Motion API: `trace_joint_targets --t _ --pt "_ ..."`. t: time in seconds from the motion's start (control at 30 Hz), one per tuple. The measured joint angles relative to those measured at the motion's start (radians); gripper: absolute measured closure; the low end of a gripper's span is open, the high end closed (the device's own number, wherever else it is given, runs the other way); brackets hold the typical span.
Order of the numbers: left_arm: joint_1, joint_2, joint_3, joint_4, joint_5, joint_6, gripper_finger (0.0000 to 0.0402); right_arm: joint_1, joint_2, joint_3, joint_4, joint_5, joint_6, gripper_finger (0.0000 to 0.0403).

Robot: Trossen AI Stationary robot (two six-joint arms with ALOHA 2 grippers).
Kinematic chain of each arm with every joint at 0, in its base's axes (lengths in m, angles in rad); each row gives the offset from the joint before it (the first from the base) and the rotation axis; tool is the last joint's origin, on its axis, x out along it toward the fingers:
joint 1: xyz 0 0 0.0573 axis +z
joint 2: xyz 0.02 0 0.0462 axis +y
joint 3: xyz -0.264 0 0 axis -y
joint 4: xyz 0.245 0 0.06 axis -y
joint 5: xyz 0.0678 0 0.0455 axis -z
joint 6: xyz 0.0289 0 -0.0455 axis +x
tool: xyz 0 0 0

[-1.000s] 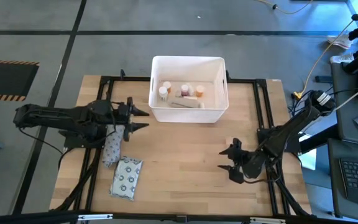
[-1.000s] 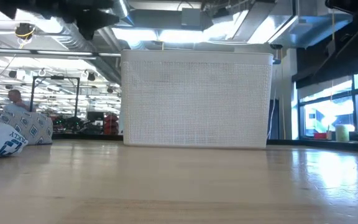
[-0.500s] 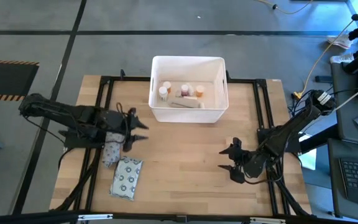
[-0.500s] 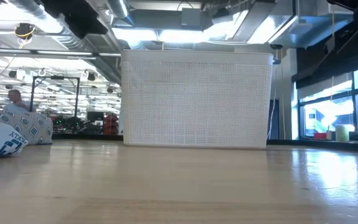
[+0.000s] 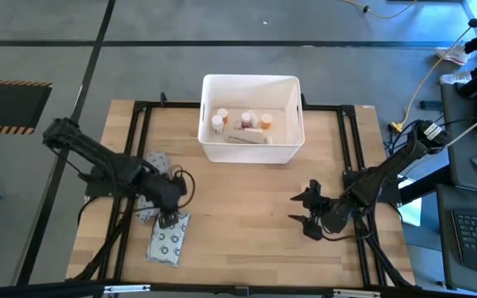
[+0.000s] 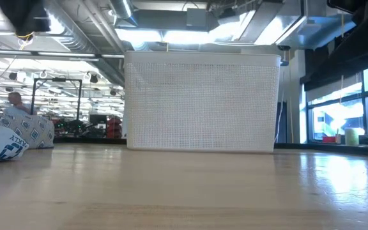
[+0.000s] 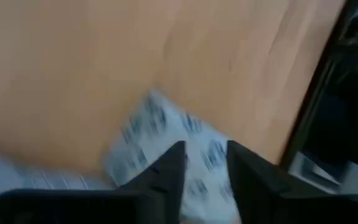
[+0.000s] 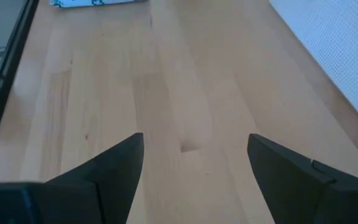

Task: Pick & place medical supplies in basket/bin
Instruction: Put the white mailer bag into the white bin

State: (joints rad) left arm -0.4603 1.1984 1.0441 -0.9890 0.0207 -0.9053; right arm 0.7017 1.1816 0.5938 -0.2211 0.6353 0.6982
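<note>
Lower left of the high view: ring packet (image 5: 168, 238) flat on table (image 5: 247, 223), well apart from tub (image 5: 251, 154). Second packet (image 5: 145, 213) just beside it, toward the upper left, partly hidden under the left arm. Whether the two overlap: cannot tell.

Upper centre: tub upright, already holding bottles (image 5: 219, 121) and a few other small items. Two packets not yet in, so task judged well along but unfinished.

Directly over the upper edge of the ring packet: left gripper (image 5: 168, 217), pointing down. In the left wrist view, blurred, left gripper (image 7: 204, 167) with a narrow gap between its fingers (image 7: 166, 177), printed packet showing past the tips. No clamp on anything seen; no contact with the packet yet.

Lower right of the high view: right gripper (image 5: 305, 213) waiting, spread wide, holding nothing, bare wood ahead of it in its own wrist view.

Step in hand, as judged: pick of one packet by the left arm.

Notes for doing it well:
- Flat and probably limp, so take an edge or corner, not the middle.
- Pinch one packet only; check the neighbour is not dragged along.
- Close fully before lifting; expect sag.
- Lift clear of the tub rim before moving across.
- Release low inside the tub, away from the bottles.
</note>
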Motion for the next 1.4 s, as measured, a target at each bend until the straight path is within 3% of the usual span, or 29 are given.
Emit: trace_joint_targets --t 0.17,0.3,0.47,0.77,1.17,1.4 --pt "-0.079 0.109 0.011 -0.065 0.186 -0.343 0.0385 -0.005 0.0 0.0 0.0 0.0 -0.032 0.0115" --pt "-0.13 0.19 0.01 -0.08 0.261 -0.506 0.0399 -0.005 0.0 0.0 0.0 0.0 -0.052 0.0115" --pt "-0.15 0.284 0.01 -0.084 0.305 -0.574 0.04 -0.005 0.0 0.0 0.001 0.0 -0.053 0.0115" --pt "-0.12 0.44 0.01 -0.072 0.424 -0.444 0.04 -0.005 0.0 0.0 0.001 0.0 -0.051 0.0115" --pt "0.035 0.519 0.01 0.082 0.437 -0.165 0.0399 -0.005 0.0 0.0 0.002 -0.001 0.008 0.0115" --pt "0.179 0.517 0.012 0.24 0.379 -0.006 0.0398 -0.005 0.0 0.0 0.003 -0.001 0.003 0.0115"
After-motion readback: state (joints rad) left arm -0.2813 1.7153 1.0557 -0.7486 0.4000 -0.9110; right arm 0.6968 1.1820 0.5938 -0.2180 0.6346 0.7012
